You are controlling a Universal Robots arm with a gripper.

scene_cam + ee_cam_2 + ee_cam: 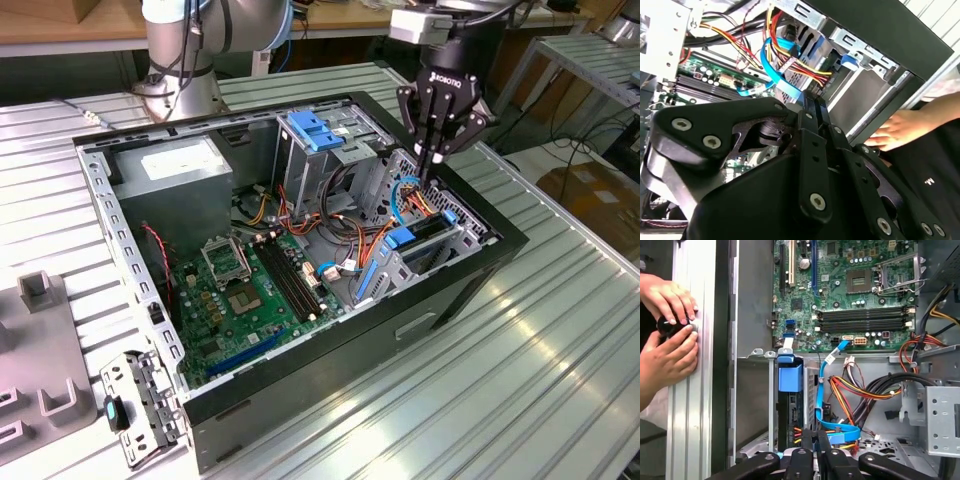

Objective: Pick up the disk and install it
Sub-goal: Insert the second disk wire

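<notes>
— How does the gripper [437, 165] stand?

— Its two fingers [812, 105] are pressed together, with nothing visible between them. They point down at a slight tilt into the open computer case [470, 290].

— And the disk?

— The disk [425, 232] lies directly below the fingertips, standing on edge in the metal drive cage [445, 255] at the corner of the case. In the first wrist view its blue bracket [790, 376] shows at the end of the slot just ahead of the fingertips [802, 440]. Whether the tips touch the disk, I cannot tell.

— What is nearest after that?

— A flat blue cable [821, 390] loops just beside the fingers, and a bundle of red, yellow and orange wires [850, 390] runs next to it. In the second wrist view the same blue cable [772, 70] curls just past the fingertips.

— Farther out?

— Beyond the cables is the green motherboard [235, 295] on the floor of the case, with its black memory slots [862, 320]. Farther off sits a grey power-supply box [175, 165], at the corner of the case well away from the gripper.

— Anything outside the case?

— The case rests on a ribbed metal table [560, 350]. A person's two hands [670, 330] are at the table's rail, outside the case wall, closed around a small black knob [669, 324].
</notes>
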